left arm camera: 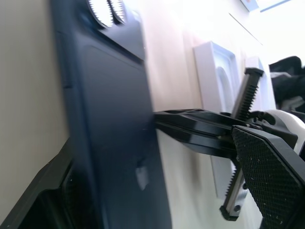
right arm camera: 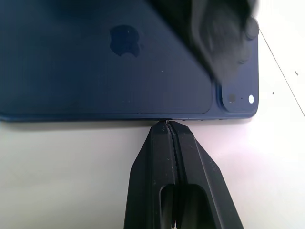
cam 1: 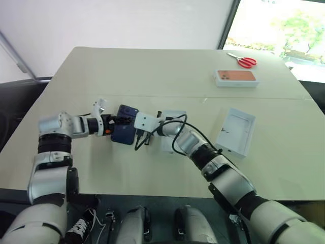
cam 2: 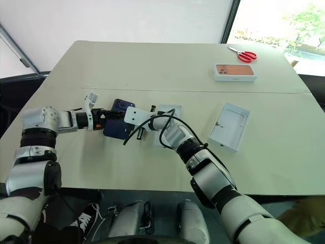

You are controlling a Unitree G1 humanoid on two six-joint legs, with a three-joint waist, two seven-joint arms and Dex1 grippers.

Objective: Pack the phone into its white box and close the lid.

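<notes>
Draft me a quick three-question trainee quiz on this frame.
1. True or false: the right gripper is shut, with its tips at the long edge of the phone.
2. Which face of the phone is up? A: screen. B: back.
3. Fill in: the red-handled ___ lie near the box with the orange phone picture.
Key: 1 true; 2 B; 3 scissors.
</notes>
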